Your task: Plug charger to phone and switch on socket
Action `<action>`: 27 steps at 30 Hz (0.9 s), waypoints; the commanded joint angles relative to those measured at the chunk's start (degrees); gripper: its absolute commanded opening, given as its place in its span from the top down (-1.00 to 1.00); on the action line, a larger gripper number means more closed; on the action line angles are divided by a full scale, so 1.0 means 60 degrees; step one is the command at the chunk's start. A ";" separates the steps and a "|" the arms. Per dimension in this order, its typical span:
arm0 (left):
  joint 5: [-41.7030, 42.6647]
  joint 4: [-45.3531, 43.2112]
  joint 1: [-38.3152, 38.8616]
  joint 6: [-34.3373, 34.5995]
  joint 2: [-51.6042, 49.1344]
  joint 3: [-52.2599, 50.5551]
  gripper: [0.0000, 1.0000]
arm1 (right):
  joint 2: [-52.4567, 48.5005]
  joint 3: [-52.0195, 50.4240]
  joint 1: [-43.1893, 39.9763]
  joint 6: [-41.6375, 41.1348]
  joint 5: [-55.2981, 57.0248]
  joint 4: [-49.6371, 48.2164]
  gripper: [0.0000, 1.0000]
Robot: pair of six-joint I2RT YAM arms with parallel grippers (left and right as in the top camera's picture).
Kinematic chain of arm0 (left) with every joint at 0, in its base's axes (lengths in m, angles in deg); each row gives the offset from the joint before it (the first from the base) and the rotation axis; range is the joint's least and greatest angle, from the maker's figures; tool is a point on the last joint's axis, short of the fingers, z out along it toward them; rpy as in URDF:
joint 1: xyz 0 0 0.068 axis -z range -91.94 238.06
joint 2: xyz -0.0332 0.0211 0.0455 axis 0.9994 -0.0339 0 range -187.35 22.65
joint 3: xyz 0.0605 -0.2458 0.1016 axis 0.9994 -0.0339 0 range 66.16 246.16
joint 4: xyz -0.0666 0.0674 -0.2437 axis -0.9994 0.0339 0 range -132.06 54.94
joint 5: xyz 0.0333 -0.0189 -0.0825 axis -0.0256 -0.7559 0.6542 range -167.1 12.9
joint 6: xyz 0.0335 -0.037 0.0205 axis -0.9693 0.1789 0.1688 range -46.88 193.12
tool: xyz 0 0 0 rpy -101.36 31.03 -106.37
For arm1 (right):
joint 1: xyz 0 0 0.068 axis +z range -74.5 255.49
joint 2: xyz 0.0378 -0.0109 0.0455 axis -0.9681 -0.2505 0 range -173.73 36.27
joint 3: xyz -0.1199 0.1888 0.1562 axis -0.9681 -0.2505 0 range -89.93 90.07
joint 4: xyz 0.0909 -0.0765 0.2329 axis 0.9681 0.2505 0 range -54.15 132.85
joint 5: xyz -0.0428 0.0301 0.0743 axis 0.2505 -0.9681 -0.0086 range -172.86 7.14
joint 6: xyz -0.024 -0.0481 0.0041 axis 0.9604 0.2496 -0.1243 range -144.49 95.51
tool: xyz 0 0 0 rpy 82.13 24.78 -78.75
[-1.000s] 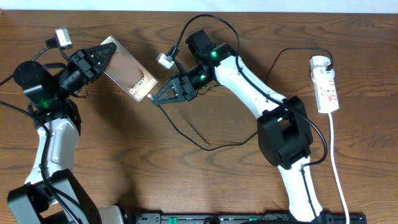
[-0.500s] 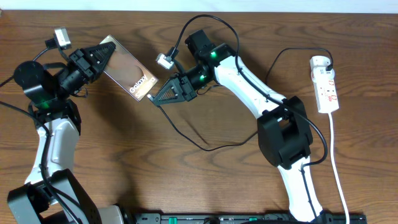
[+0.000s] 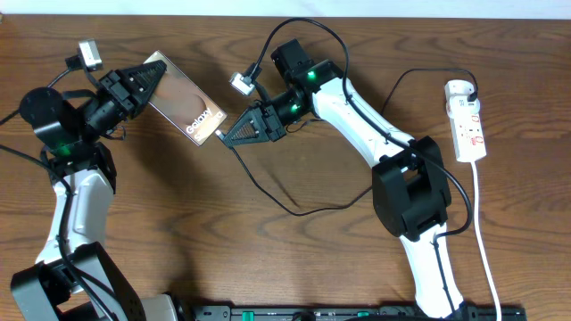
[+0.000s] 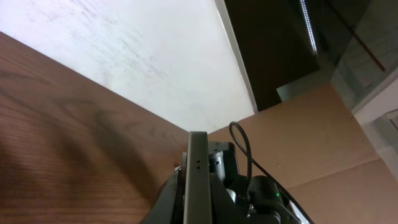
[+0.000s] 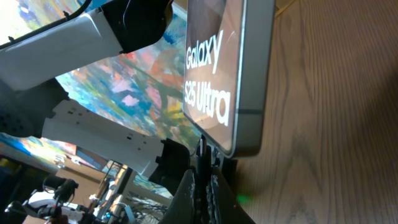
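Observation:
The phone (image 3: 185, 101), brownish with white "Galaxy" lettering, is held tilted above the table at the upper left. My left gripper (image 3: 150, 82) is shut on its upper end; in the left wrist view the phone's edge (image 4: 198, 180) stands between the fingers. My right gripper (image 3: 225, 136) is shut on the plug tip of the black charger cable (image 3: 268, 194), right at the phone's lower end. In the right wrist view the plug tip (image 5: 202, 151) touches the phone's bottom edge (image 5: 245, 93). The white socket strip (image 3: 467, 120) lies at the far right, with the white adapter (image 3: 458, 89) plugged in.
The black cable loops across the table centre and runs up to the adapter. The socket's white cord (image 3: 486, 250) runs down the right side toward the front edge. A black rail (image 3: 357, 313) lies along the table's front.
My right arm has shifted slightly right and up, with the plug tip kept at the phone's lower end. The left arm and phone have barely moved.

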 commanded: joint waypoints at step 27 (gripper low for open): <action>0.0295 -0.0102 0.0299 0.0102 0.0106 -0.0033 0.86 | 0.0255 0.0146 0.0051 -0.0055 -0.0240 -0.0058 0.98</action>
